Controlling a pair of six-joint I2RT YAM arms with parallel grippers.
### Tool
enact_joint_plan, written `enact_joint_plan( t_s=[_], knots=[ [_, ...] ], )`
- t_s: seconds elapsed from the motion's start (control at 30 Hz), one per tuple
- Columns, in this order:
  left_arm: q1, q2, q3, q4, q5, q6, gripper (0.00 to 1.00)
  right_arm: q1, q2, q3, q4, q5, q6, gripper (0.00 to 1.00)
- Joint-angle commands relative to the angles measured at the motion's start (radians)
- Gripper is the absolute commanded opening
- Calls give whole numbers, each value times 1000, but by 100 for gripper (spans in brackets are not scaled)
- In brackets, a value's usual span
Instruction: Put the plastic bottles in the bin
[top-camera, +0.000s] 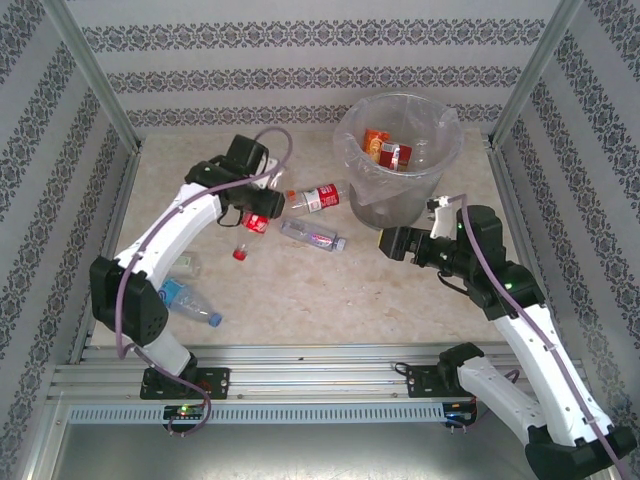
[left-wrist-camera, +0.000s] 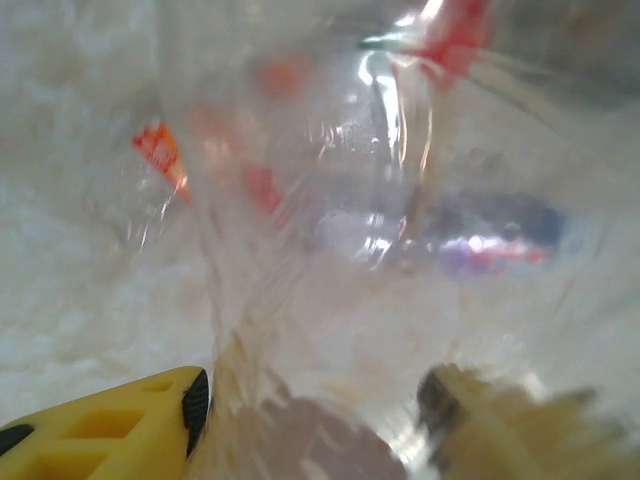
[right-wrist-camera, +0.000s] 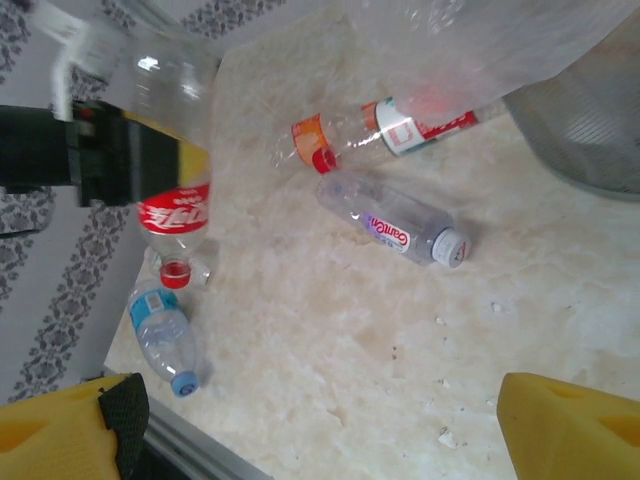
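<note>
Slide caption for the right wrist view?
Left end effector holds a red-label bottle cap down; five bottles lie on the table; bin at right.

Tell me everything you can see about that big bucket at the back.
The bin is a round grey bucket standing upright at the back of the table. A crinkly clear plastic bag lines it and spills over the rim. Inside lie a few bottles with red and orange labels. The right hand hovers near its base and seems clear of it.
</note>
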Motion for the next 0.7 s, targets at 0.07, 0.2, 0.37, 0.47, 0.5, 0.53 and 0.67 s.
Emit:
enact_joint_plan(
  t_s=[0.07, 0.2, 0.37, 0.47, 0.5, 0.53, 0.67],
  knots=[
    [-37, -30, 158, 72, 165, -250, 51, -34, -68, 65, -26, 47, -23, 98],
    [-77, 34, 339, 85, 180, -337, 51, -65, -85, 134, -66, 31, -55, 98],
    [-106, 160, 584, 165, 190, -431, 51, -86, -100, 205, -113, 92, -66, 98],
    [-114, 266, 751, 202, 186, -479, 51, -92, -124, 224, -130, 154, -61, 98],
    [-116, 300, 802, 213, 186, -496, 51, -92, -132, 227, -133, 163, -60, 98],
    [-118, 341, 857, 229, 182, -525, 51, -93, -138, 229, -137, 173, -58, 98],
    [-120, 452, 951, 407, 182, -680, 50, -95, -150, 233, -146, 178, -57, 98]
  ],
)
